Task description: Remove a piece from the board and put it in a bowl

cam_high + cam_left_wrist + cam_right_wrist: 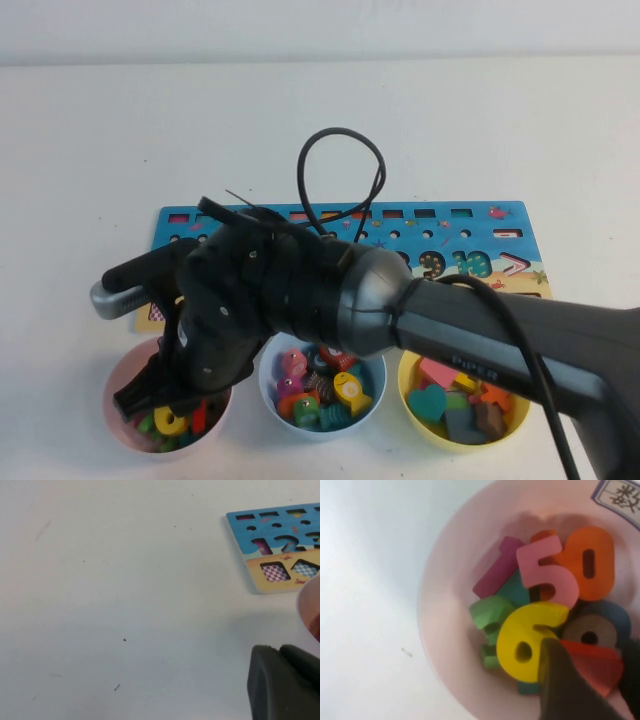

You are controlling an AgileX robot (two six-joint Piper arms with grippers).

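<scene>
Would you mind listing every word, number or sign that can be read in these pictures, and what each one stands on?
"PiPER": on the right arm forearm.
"9", "10", ">": on the board.
"5", "0", "6": numeral blocks in the pink bowl, beside the red piece between the right gripper fingers.
Printed characters on the bowl's paper label: "数", the rest cut off.
Left gripper: bears no text.

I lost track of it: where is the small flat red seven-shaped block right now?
It is gripped in the right pincer, low inside the pale pink round plastic bowl at the robot's left of the bowl row, touching the yellow numeral six.
</scene>
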